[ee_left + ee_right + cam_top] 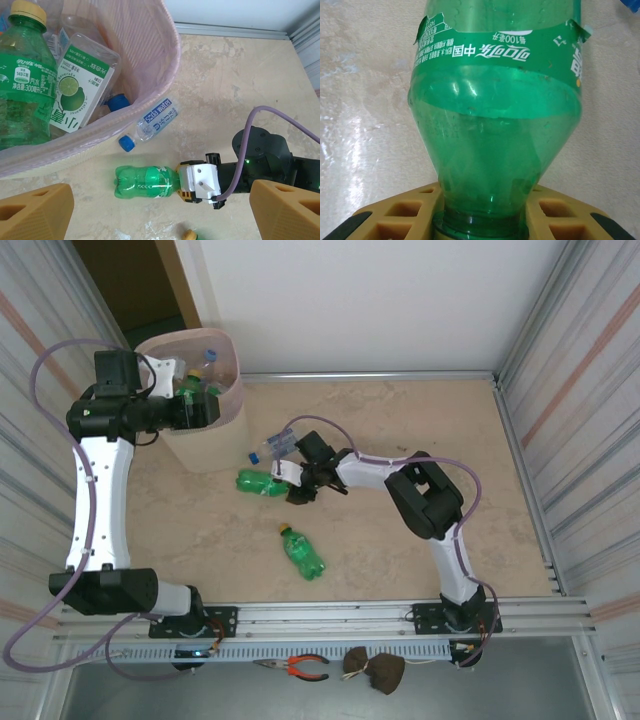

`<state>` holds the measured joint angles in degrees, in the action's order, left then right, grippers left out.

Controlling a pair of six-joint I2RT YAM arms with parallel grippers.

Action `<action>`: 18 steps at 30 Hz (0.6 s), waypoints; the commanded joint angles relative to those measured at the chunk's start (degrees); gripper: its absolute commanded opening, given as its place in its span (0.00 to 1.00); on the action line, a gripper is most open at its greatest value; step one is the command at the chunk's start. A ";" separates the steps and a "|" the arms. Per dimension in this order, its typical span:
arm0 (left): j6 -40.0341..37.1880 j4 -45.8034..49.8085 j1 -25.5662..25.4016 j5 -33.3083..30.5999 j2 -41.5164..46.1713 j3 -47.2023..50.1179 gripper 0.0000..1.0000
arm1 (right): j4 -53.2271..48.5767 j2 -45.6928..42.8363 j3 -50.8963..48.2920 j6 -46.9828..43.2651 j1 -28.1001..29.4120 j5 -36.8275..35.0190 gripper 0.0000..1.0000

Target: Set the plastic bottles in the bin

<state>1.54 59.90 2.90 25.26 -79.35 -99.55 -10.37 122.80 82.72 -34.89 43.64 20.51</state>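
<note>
While the left gripper (212, 410) gapes empty, the right gripper (183, 187) clamps the green bottle (145, 182)

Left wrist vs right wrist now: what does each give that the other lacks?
Left wrist: the bin with bottles inside, a water bottle lying beside it, the right gripper at the neck of the green bottle. Right wrist: a close-up of that neck pinched between the fingers, label print legible. Both: the green bottle lying on the table.
</note>
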 commanded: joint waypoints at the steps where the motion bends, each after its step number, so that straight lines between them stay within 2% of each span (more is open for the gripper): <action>1: 1.41 -2.48 -0.19 3.02 2.52 0.69 0.91 | 1.54 -6.11 -2.45 2.67 -0.86 1.93 0.24; 9: 5.39 -13.11 -0.19 9.58 5.75 4.61 0.91 | 11.49 -17.97 -11.70 13.30 -5.19 9.65 0.21; 18: 14.29 -36.81 -0.20 21.16 11.64 13.54 0.91 | 23.83 -31.37 -19.62 23.72 -9.02 12.87 0.20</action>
<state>11.35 34.74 2.90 40.10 -70.08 -88.09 6.72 95.57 64.55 -16.73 35.31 30.55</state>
